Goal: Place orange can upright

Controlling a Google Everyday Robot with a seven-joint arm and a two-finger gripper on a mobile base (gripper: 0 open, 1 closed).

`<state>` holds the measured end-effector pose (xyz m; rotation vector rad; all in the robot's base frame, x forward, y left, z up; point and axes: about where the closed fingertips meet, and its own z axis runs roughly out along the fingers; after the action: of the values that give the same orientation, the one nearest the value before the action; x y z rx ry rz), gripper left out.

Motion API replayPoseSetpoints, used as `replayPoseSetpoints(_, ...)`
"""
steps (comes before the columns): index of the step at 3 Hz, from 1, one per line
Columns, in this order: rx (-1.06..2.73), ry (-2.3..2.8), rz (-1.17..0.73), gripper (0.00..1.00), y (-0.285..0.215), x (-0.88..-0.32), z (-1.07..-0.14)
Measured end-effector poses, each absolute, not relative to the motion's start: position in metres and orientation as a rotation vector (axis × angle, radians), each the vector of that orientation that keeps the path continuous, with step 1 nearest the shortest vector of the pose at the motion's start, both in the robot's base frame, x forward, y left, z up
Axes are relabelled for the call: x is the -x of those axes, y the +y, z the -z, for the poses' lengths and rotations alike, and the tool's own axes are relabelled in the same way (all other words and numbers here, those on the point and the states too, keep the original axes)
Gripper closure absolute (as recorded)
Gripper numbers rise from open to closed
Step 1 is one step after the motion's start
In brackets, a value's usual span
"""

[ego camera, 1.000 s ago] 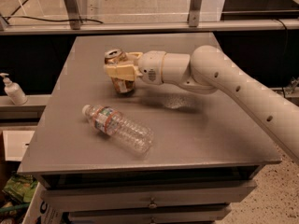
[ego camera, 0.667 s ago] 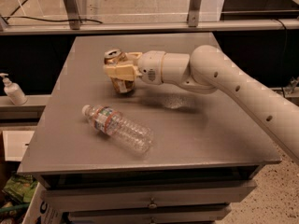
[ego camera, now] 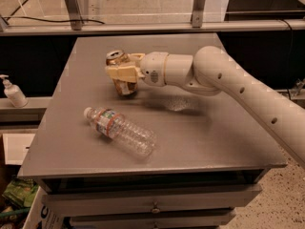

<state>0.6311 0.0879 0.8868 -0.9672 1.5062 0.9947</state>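
Observation:
The orange can (ego camera: 125, 86) stands nearly upright on the grey table (ego camera: 224, 128), tilted slightly, its silver top toward the back left. My gripper (ego camera: 121, 70) reaches in from the right and is opening around the can's middle. The cream fingers (ego camera: 123, 73) cover much of the can's side. The can's base is at or just touching the table surface.
A clear plastic water bottle (ego camera: 121, 130) lies on its side at the front left of the table. A white pump bottle (ego camera: 12, 92) stands on a ledge to the left. Metal frame posts (ego camera: 71, 6) stand behind the table. Drawers (ego camera: 152, 204) sit under the tabletop.

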Motion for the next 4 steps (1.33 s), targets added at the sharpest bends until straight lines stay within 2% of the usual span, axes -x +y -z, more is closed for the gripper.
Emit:
replayPoseSetpoints(1, 0.967, 1.506, -0.995, 0.14, 0.088, -0.631, -0.887)
replayPoseSetpoints(2, 0.924, 1.502, -0.946, 0.0, 0.06, -0.633, -0.887)
replayPoseSetpoints(4, 0.864, 1.507, -0.814, 0.0, -0.008, -0.64, -0.896)
